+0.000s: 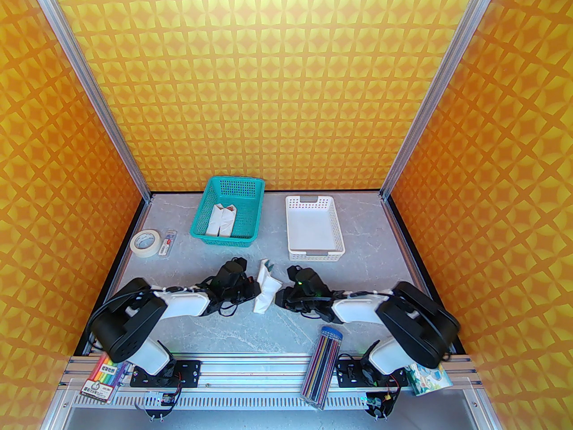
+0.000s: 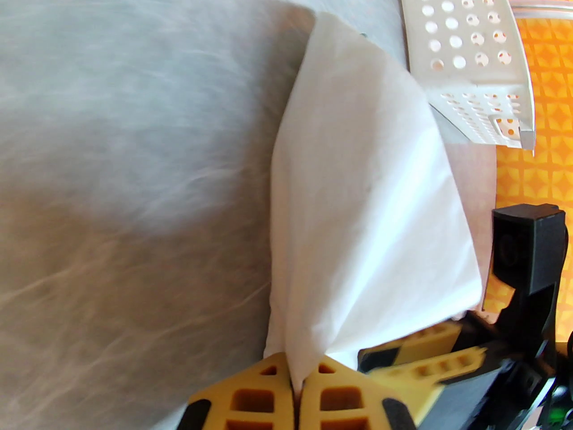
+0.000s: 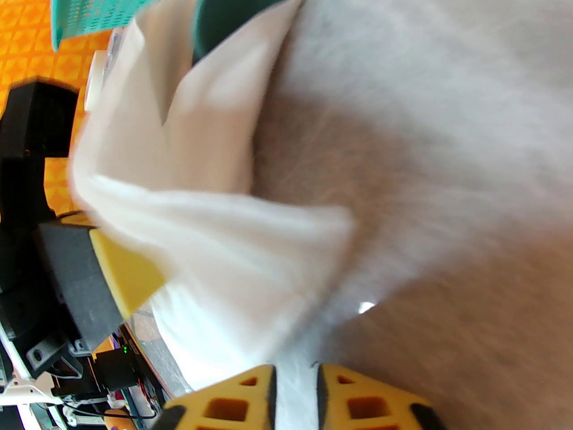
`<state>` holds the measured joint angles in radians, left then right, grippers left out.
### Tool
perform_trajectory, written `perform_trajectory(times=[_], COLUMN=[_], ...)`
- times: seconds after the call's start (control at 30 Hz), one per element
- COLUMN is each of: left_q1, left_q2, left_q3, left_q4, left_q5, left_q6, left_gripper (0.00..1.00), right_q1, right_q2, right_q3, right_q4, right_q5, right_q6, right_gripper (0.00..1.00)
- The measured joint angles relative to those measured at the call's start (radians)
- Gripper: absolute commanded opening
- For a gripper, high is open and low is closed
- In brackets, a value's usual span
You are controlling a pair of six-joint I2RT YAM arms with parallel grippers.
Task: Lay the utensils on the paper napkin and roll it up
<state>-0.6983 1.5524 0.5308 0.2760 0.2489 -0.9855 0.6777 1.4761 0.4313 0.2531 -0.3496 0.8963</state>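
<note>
The white paper napkin (image 1: 265, 291) is folded into a loose bundle, held up off the grey table between my two grippers. Teal-green tips of the utensils (image 1: 270, 265) poke out of its far end, and a dark round spoon bowl (image 3: 237, 11) shows at that end in the right wrist view. The rest of the utensils is hidden inside the paper. My left gripper (image 1: 255, 290) is shut on the bundle's near left edge, its yellow fingers (image 2: 268, 397) pinching the napkin (image 2: 362, 195). My right gripper (image 1: 278, 294) is just to the right of the napkin (image 3: 215, 222), fingers (image 3: 358, 401) slightly open with no paper between them.
A teal basket (image 1: 203, 208) at the back holds white bundles with red tips (image 1: 221, 220). A white perforated tray (image 1: 313, 231) sits to its right. A tape roll (image 1: 145, 241) lies at far left. A clear pencil case (image 1: 324, 361) lies near the right arm's base.
</note>
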Motion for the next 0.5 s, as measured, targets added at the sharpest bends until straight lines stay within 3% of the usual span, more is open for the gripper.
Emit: perform_trajectory(times=[0.27,0.5], left_q1=[0.022,0.077], left_q2=[-0.123,-0.307], left_q3=[-0.048,-0.077], left_q4=[-0.002,0.008], left_q5=[-0.031,-0.039], left_q6=[0.017,0.034], left_gripper=[0.00,0.00], right_q1=[-0.092,-0.117], right_q2=[-0.231,-0.391], right_q3=[-0.050,-0.094], right_q4=[-0.077,0.014], right_q5=[0.012,-0.042], right_q6=[-0.053,-0.064], right_gripper=[0.48,0.60])
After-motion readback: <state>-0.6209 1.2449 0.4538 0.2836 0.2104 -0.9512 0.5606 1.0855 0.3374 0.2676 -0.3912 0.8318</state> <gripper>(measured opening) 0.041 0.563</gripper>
